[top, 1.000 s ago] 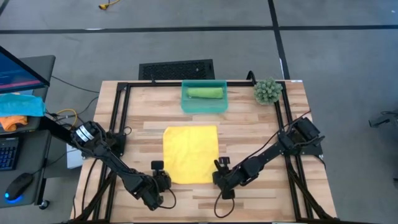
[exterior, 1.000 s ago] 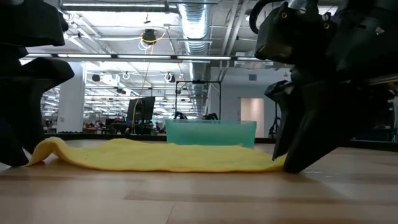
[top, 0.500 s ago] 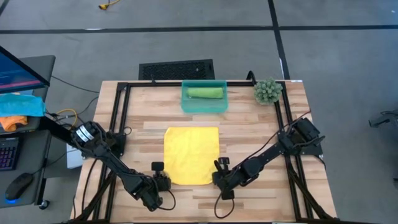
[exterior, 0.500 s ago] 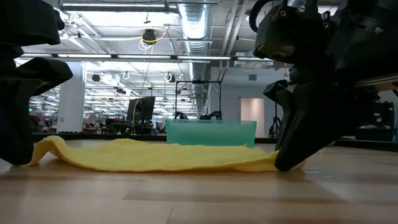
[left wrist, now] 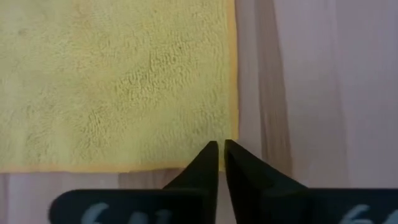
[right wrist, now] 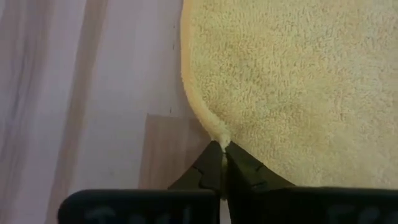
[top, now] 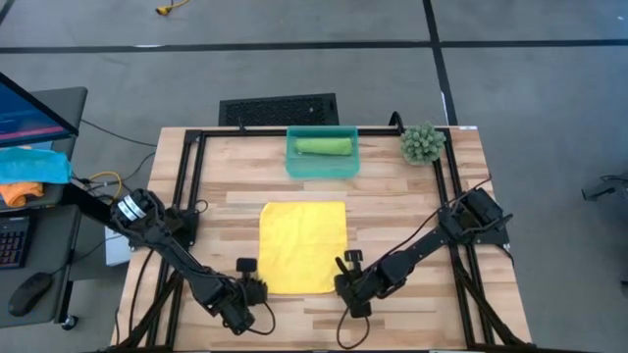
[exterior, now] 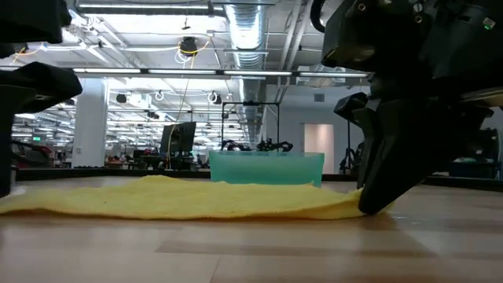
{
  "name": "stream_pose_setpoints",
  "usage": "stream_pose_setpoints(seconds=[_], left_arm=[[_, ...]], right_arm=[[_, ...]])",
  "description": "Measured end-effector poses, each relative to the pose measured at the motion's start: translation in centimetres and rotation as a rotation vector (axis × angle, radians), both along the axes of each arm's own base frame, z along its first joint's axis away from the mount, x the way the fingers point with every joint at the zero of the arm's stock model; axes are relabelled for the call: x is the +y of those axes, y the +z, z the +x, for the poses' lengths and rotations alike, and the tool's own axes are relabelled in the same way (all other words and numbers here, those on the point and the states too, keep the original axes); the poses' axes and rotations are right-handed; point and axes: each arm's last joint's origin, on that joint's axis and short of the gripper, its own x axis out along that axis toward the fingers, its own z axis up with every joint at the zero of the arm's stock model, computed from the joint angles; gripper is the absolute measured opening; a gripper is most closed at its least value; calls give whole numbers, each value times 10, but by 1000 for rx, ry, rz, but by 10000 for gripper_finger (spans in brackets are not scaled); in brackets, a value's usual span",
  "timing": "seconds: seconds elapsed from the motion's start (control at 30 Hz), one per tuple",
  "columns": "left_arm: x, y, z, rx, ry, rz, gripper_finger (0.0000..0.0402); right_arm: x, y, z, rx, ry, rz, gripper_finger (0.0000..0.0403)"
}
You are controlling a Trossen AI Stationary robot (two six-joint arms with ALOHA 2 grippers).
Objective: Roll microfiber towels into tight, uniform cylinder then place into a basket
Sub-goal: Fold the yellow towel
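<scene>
Flattened since before, yellow towel (top: 302,246) has both arms' jaws pinching its near corners; succulent (top: 421,143) beside basket (top: 321,164).

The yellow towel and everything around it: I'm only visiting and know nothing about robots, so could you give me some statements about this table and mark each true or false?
1. The yellow towel lies spread flat on the table. True.
2. The basket is empty. False: a rolled green towel lies in it.
3. The right gripper is shut on a corner of the yellow towel. True.
4. The left gripper stands wide open above the basket. False: it is shut, at the yellow towel's near corner, far from the basket.
5. A small green plant sits inside the basket. False: it stands on the table beside the basket.
</scene>
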Motion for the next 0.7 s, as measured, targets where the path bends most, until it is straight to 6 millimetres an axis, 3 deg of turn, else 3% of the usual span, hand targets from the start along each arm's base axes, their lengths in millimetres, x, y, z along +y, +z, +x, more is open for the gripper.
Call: stream_pose_setpoints(seconds=[0.27, 0.43, 0.7], left_arm=[[-1, 1, 3, -7, -18, -20, 121], [-5, 2, 8, -64, -77, -38, 175], [12, -9, 6, -64, 24, -10, 196]], right_arm=[[0, 1, 1, -7, -1, 1, 7], [1, 2, 1, -12, -13, 10, 25], [1, 2, 1, -13, -15, 13, 8]])
